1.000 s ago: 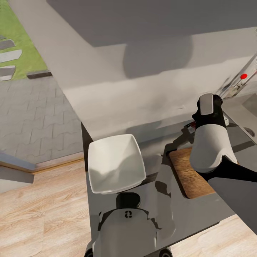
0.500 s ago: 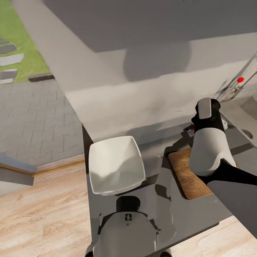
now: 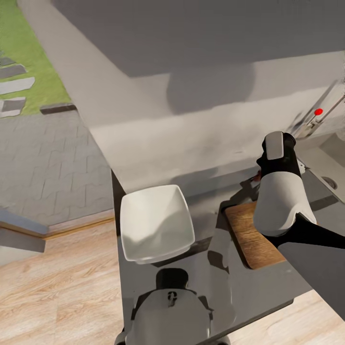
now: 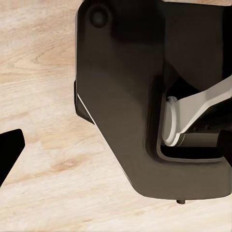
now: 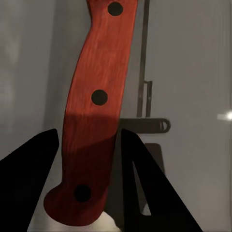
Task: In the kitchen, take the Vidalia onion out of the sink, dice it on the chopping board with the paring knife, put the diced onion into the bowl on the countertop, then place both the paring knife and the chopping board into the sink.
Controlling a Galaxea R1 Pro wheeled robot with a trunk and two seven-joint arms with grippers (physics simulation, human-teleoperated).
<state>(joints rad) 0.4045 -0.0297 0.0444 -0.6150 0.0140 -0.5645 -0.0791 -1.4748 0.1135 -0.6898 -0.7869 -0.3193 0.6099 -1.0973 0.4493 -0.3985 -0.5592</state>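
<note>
Right gripper (image 5: 87,159) straddles the paring knife (image 5: 94,106) handle lying on the countertop (image 3: 201,225) beyond the chopping board (image 3: 251,237), jaws spread, apparently aligning for pickup; left jaw state indeterminable.
</note>
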